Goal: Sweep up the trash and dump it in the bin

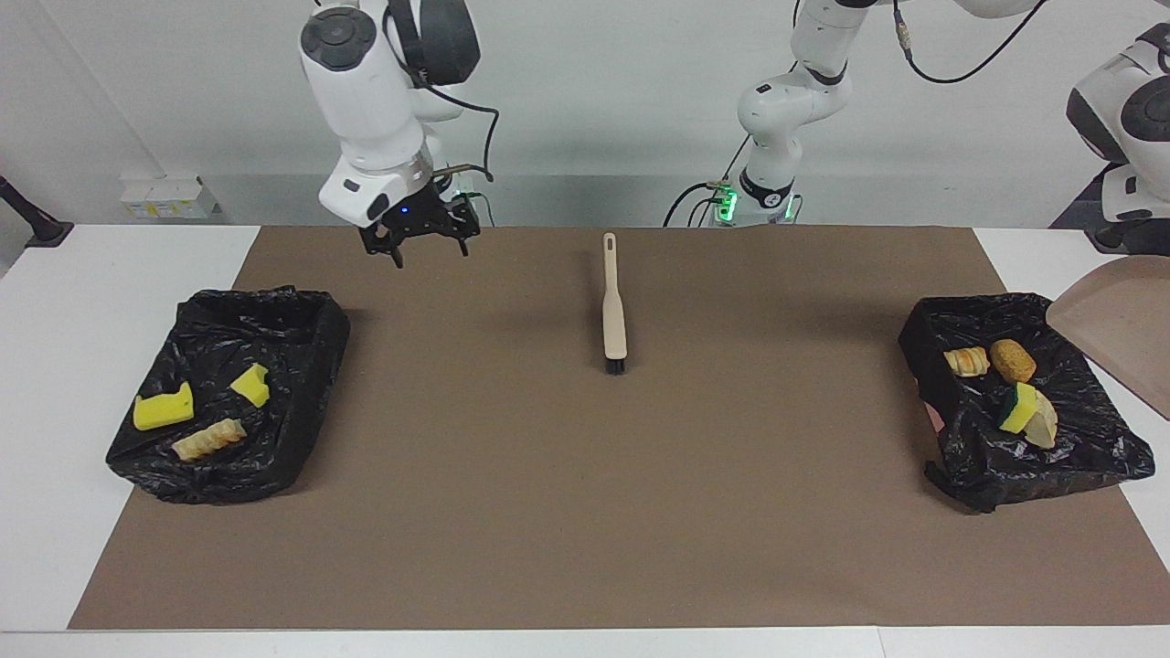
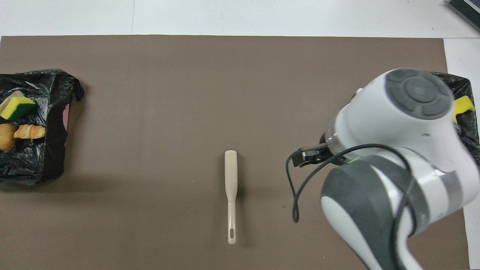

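Dump done: we judge only the put-down remains.
Trash (image 1: 1005,384) lies in both bins (image 1: 1079,457); our clenched left gripper, off-frame, holds the tipped dustpan (image 1: 1120,334); the released right gripper (image 1: 419,239) hovers above the mat (image 1: 585,512).

This is a robot lab: two white arms (image 1: 384,100) are fixed at a white worktop (image 1: 119,265) with a brown mat (image 1: 585,475), cables (image 1: 960,55) and a plain wall.
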You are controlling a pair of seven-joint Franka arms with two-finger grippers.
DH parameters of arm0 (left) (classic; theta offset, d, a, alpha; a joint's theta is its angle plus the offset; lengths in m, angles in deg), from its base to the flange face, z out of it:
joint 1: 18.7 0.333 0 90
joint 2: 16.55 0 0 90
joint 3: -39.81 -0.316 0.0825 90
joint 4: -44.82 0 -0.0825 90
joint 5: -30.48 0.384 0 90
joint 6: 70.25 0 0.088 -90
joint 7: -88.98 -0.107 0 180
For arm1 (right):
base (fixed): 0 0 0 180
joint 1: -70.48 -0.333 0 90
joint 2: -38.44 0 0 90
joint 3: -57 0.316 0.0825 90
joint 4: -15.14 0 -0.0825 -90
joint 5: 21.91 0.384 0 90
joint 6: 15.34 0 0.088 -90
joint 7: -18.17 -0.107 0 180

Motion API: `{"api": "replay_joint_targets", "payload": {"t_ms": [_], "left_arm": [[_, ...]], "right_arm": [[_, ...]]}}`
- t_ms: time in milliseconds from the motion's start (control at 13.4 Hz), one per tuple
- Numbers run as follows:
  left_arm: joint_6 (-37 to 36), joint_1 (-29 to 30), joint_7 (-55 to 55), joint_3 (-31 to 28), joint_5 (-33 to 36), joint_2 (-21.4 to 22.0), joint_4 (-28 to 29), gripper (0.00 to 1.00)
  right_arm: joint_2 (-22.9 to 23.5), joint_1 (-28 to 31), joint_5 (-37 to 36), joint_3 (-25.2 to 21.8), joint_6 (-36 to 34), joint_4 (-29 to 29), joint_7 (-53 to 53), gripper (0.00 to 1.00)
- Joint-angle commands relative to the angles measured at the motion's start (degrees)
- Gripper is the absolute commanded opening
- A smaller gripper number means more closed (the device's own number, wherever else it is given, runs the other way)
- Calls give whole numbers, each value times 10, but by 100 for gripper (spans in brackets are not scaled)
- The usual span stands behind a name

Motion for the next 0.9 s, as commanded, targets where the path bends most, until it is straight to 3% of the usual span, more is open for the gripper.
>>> {"api": "replay_joint_targets", "payload": {"t_ms": [0,224,374,598,822], "left_arm": [[-8,-8,-12,-4,-47,-17,-45,0],[-39,-7,-2,-6,-243,-15,-63,0],[-65,-11,40,-4,-315,-9,-63,0],[-131,-45,252,5,-428,9,-47,0],[-133,-145,448,6,-467,36,6,0]], "right_arm": [[-7,18,-14,-30,-16,5,57,100],[-2,20,-30,-61,-46,34,70,100],[2,23,-61,-62,-59,53,96,100],[6,38,-63,-62,-59,63,93,100],[8,55,-62,-73,-53,90,89,100]]}}
